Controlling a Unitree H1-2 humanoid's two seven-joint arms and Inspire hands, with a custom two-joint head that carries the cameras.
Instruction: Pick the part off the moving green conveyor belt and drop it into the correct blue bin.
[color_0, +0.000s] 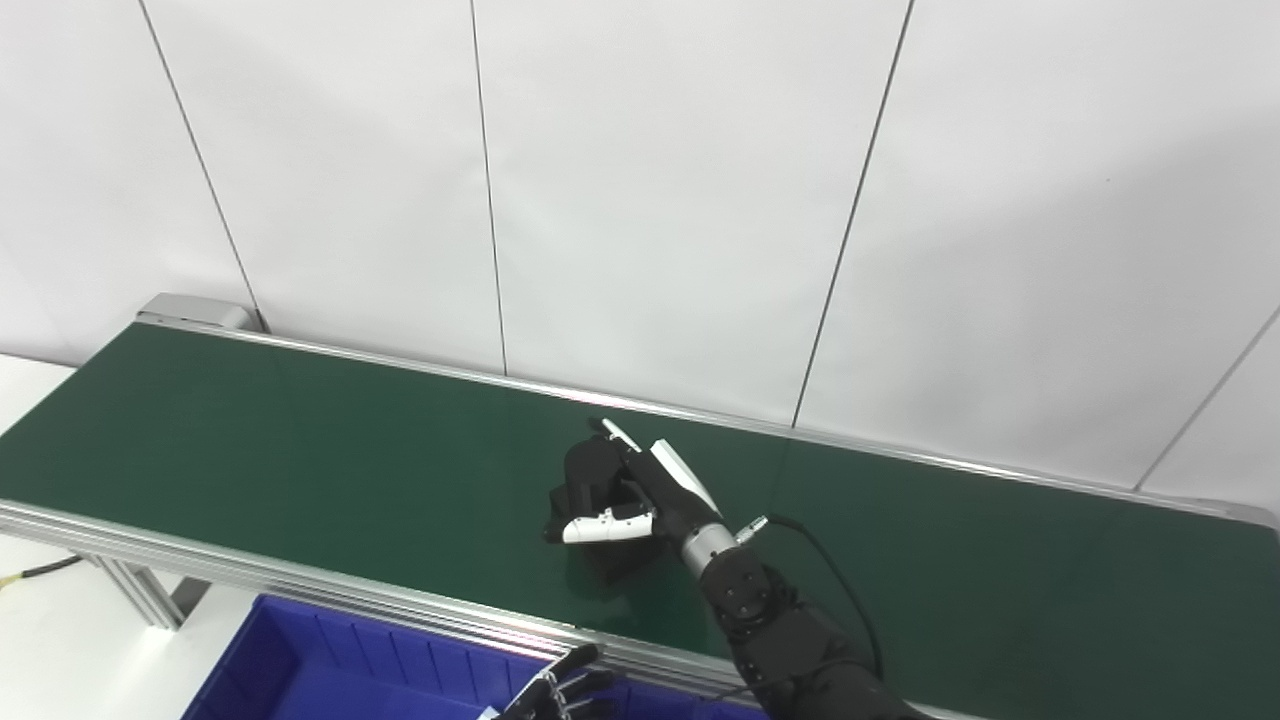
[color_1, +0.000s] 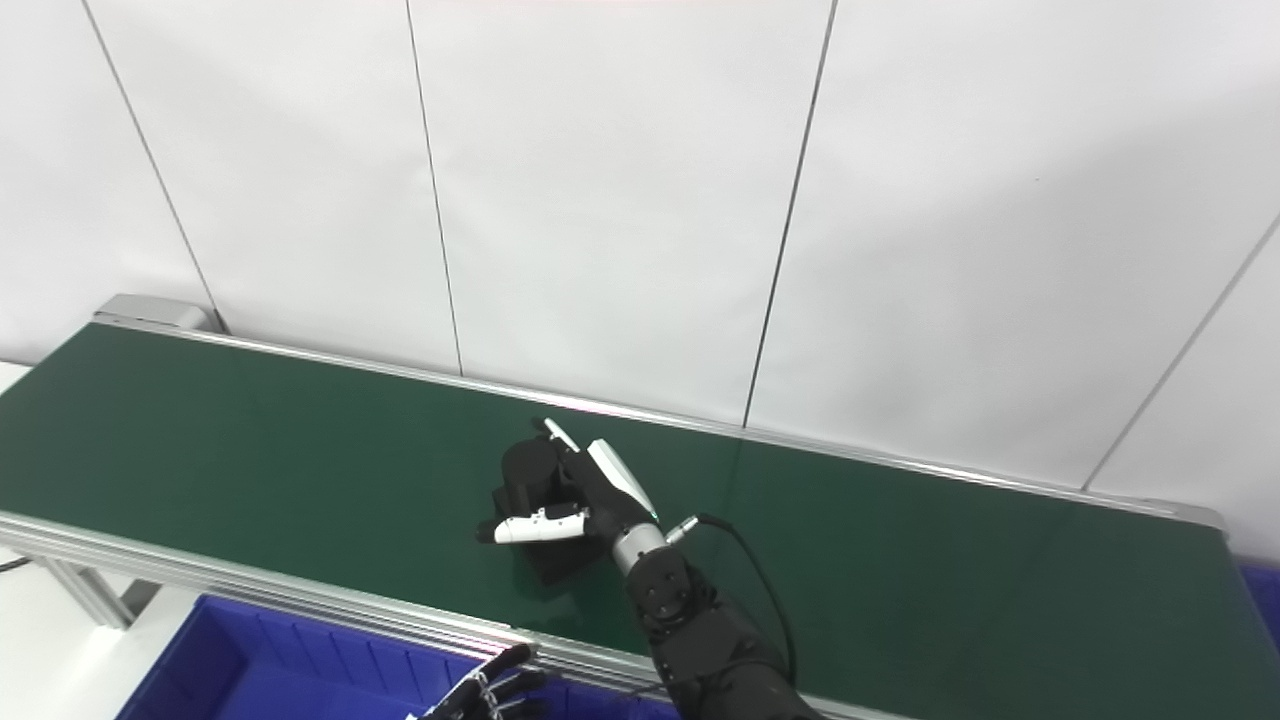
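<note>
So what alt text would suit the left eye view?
The right hand wraps around a black part on the green conveyor belt. The left hand peeks in over a blue bin below.

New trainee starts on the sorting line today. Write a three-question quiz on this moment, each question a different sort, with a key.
1. True or false: the right hand is wrapped around the black part on the green conveyor belt.
2. Multiple choice: where is the blue bin? A) on the belt B) below the belt's near rail C) against the white wall
3. Fill in: only the fingers of the ____ hand show, at the bottom edge over the bin.

Key: 1 true; 2 B; 3 left
</note>
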